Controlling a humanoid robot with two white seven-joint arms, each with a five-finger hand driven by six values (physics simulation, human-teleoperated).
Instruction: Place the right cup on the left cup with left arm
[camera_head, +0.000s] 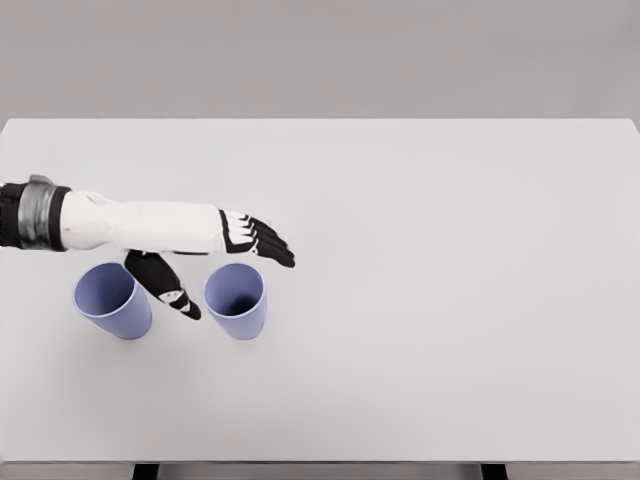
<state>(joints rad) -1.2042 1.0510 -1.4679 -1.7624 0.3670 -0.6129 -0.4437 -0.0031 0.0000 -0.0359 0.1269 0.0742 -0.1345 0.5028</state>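
Nearest us on the white table (450, 300), we see two lilac cups standing upright, mouths up: the left cup (112, 300) and, near it, the right cup (236, 300). Our left hand (215, 250) hovers between and just behind them, thumb pointing down between the cups, fingers extended, grasping nothing.

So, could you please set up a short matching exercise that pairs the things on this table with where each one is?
Things:
1. left lavender plastic cup
2. right lavender plastic cup
3. left hand, open
4. white rectangular table

Places:
A. under everything else
B. nearest the picture's left edge
C. just right of the thumb tip
D. above and between the cups' rims

Pairs: 1-B, 2-C, 3-D, 4-A
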